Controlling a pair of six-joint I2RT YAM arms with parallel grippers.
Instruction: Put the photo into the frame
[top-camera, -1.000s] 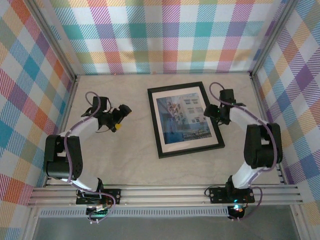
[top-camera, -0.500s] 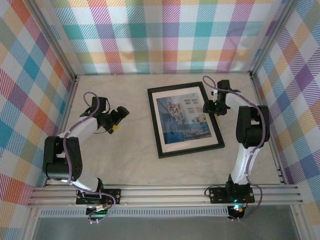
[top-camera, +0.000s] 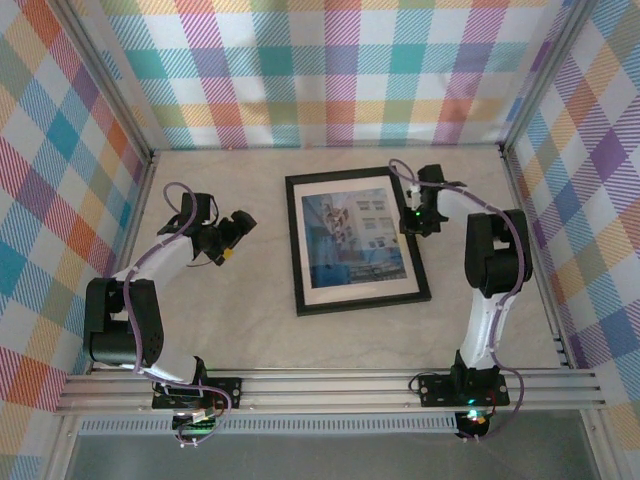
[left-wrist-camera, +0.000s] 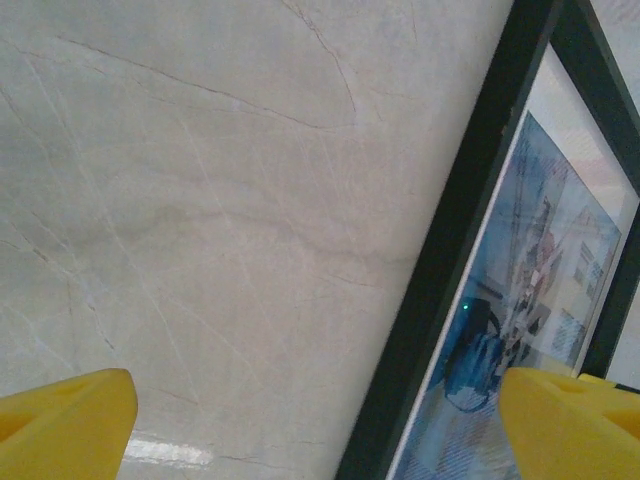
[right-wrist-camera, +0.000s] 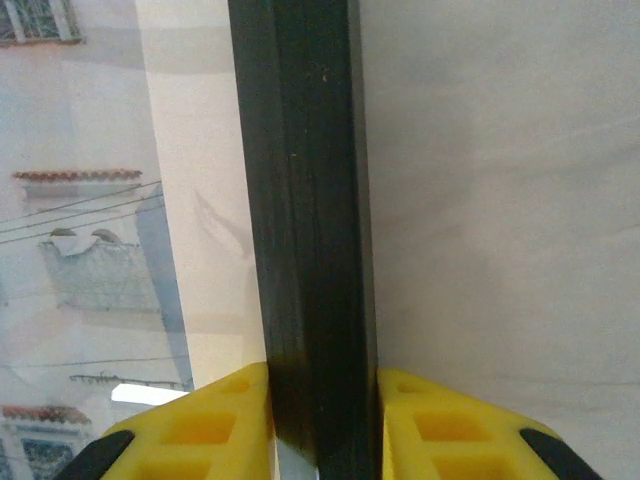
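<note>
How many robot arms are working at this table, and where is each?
2. The left arm's yellow-fingered gripper, open, hovers left of the thin black rectangular picture frame; the right arm's yellow-fingered gripper pinches that frame's right rail.

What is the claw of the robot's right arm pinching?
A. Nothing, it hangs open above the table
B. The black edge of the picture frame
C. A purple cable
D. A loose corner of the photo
B: the right gripper has its yellow fingers pressed against either side of the black rail of the frame, which lies flat on the table.
</note>
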